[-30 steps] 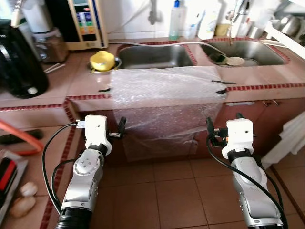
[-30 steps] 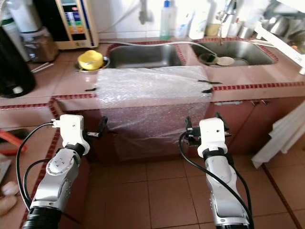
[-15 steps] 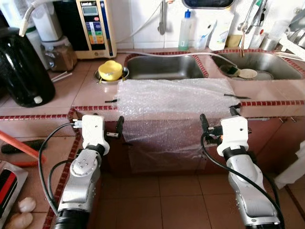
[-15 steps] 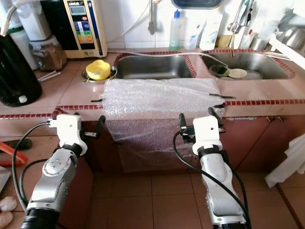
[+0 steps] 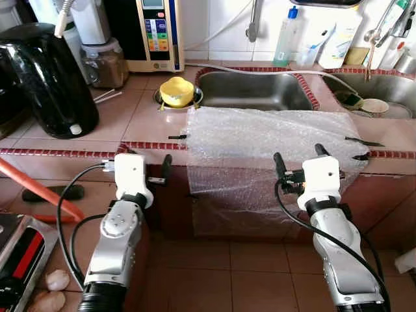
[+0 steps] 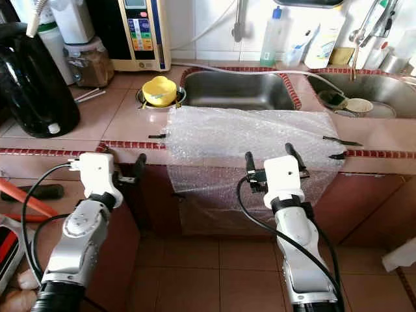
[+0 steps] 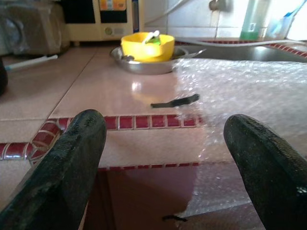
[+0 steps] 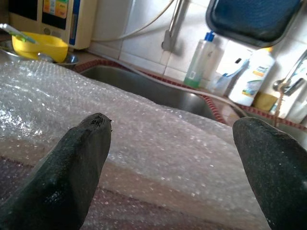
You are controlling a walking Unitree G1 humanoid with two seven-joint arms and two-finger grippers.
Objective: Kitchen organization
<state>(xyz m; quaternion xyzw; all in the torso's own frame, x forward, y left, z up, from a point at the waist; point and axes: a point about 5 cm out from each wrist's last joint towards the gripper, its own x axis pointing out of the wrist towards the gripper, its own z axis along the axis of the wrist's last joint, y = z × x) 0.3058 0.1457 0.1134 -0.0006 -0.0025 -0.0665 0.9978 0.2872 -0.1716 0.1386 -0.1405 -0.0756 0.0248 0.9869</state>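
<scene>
A sheet of bubble wrap (image 5: pixel 273 140) lies on the pink tiled counter (image 5: pixel 91 130) in front of the left sink (image 5: pixel 253 91) and hangs down over the cabinet front, held by strips of black tape (image 7: pixel 175 101). A yellow bowl (image 5: pixel 176 91) sits in a metal dish just left of that sink. My left gripper (image 5: pixel 156 174) is open at the counter's edge, left of the sheet, with nothing between its fingers (image 7: pixel 72 163). My right gripper (image 5: pixel 299 160) is open before the sheet's hanging part, its fingers (image 8: pixel 81 158) empty.
A black kettle (image 5: pixel 52 81) and a water machine (image 5: pixel 156 32) stand at the back left. Bottles (image 5: pixel 286 39) line the wall behind the sinks; a second sink (image 5: pixel 383 91) holds dishes. An orange hose (image 5: pixel 39 192) and clutter lie on the counter at left.
The whole picture has shifted right and the counter is nearer, so the camera has moved. Both grippers stay open and empty before the counter edge.
</scene>
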